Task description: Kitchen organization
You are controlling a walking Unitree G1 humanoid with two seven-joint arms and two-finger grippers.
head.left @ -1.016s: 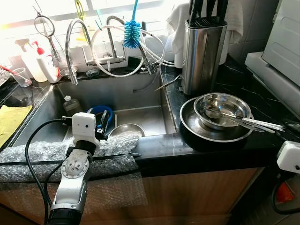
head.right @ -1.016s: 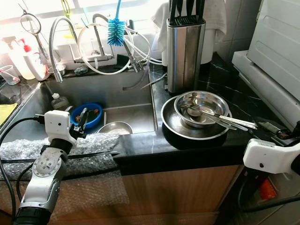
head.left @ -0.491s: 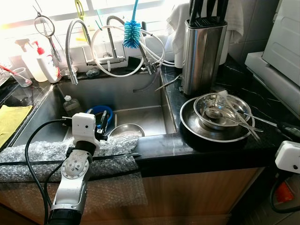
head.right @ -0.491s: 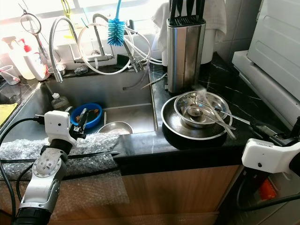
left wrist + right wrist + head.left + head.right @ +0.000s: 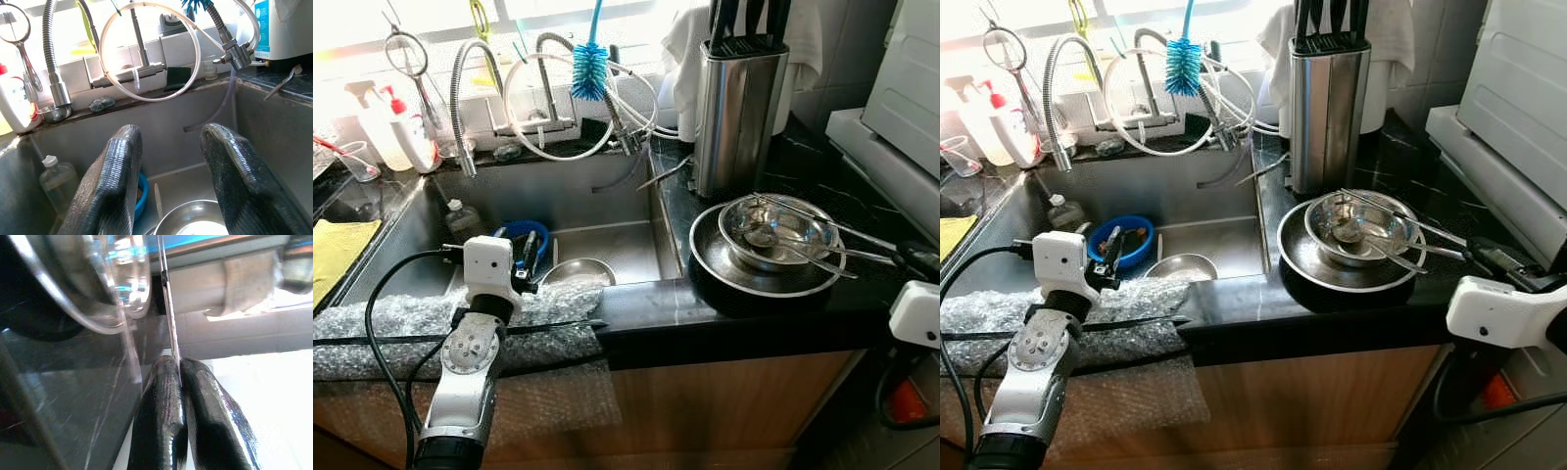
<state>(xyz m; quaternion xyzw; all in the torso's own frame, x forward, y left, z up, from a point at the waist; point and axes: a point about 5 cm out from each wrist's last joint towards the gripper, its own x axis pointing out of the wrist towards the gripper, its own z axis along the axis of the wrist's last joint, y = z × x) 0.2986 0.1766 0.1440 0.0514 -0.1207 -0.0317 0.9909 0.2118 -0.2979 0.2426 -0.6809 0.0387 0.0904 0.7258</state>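
Note:
A small steel bowl (image 5: 775,231) sits inside a wider steel pan (image 5: 710,257) on the black counter, right of the sink. A spoon and thin metal utensils lie in the bowl. My right gripper (image 5: 913,257) is at the counter's right edge, shut on one long thin metal utensil (image 5: 822,223) that slants over the bowl; the right wrist view shows my right gripper (image 5: 175,363) pinching its thin handle (image 5: 166,293). My left gripper (image 5: 171,132) is open and holds nothing, hanging over the sink's front edge above a steel bowl (image 5: 576,269).
A tall steel knife block (image 5: 736,108) stands behind the pan. The sink (image 5: 607,201) holds a blue bowl (image 5: 514,233) and a small bottle (image 5: 460,217). Bubble wrap (image 5: 391,318) covers the front edge. Faucets and hoses line the back; a yellow cloth (image 5: 337,245) lies far left.
The utensils in the bowl have shifted. The one in my right gripper has swung from lying across the front rim to slanting from the bowl's far rim. The left arm is still.

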